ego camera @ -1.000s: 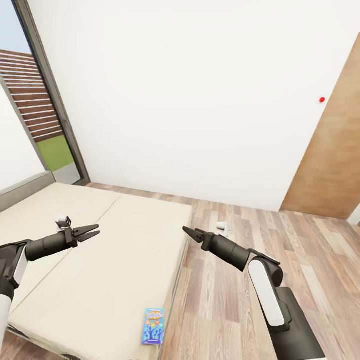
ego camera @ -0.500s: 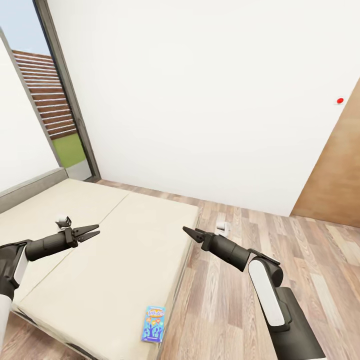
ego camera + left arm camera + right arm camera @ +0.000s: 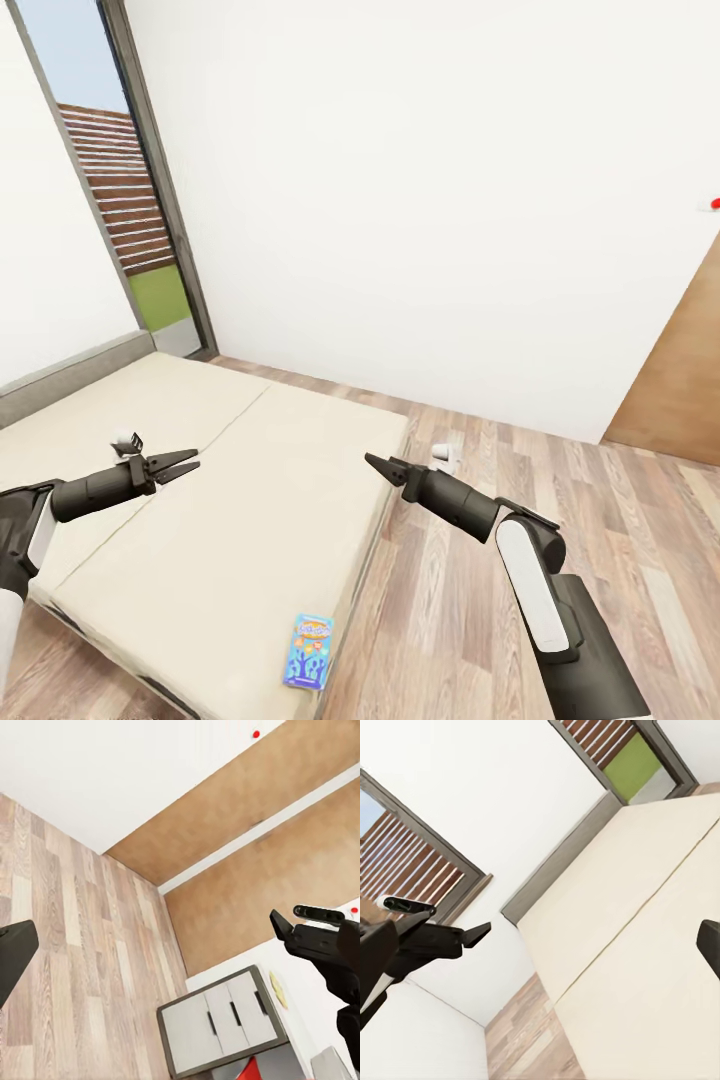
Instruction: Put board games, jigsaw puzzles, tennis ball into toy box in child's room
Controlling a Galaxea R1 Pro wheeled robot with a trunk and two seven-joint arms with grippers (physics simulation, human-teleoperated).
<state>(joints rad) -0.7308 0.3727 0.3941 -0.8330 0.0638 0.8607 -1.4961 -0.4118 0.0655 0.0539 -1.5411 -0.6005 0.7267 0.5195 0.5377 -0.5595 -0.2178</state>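
no toy box in sight here, so nothing to report inside it. from the head view the bed [image 3: 230, 500] spreads wide and cream, and one board game [image 3: 310, 652], the light blue one with cartoon art, lies flat near the bed's near right corner, close along its right edge. the left gripper [image 3: 185, 463] hangs above the middle of the mattress, jaws parted a little and holding nothing; the board game sits well apart from it, off toward that near corner. the right gripper [image 3: 378, 463] hangs just about over the bed's right edge, jaws wide open with nothing between them, and the game is well apart from it too, nearer the robot. wood-plank floor [image 3: 600, 560] runs off to the right, with a brown door [image 3: 680, 380] against the white wall. the left wrist view looks the other way across the room and picks up a cabinet with white drawers [image 3: 221, 1020] in a dark frame, plus the right gripper [image 3: 289, 926] seen from the side. the right wrist view catches the mattress [image 3: 645, 945], a slatted window [image 3: 412, 870] and the left gripper [image 3: 472, 934].
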